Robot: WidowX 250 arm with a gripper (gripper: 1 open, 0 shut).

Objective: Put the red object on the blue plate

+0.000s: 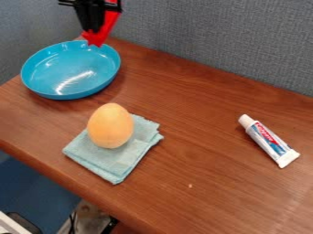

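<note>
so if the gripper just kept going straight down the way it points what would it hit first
Probably the blue plate: the gripper, shut on the red object, points down over the plate's far rim. Depth is unclear, so it could just miss and meet the table behind it.

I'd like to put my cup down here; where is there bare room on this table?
Bare wood lies between the egg on its cloth and the toothpaste, and along the back edge right of the plate. The plate's corner is busy: the gripper holds the red block there.
</note>
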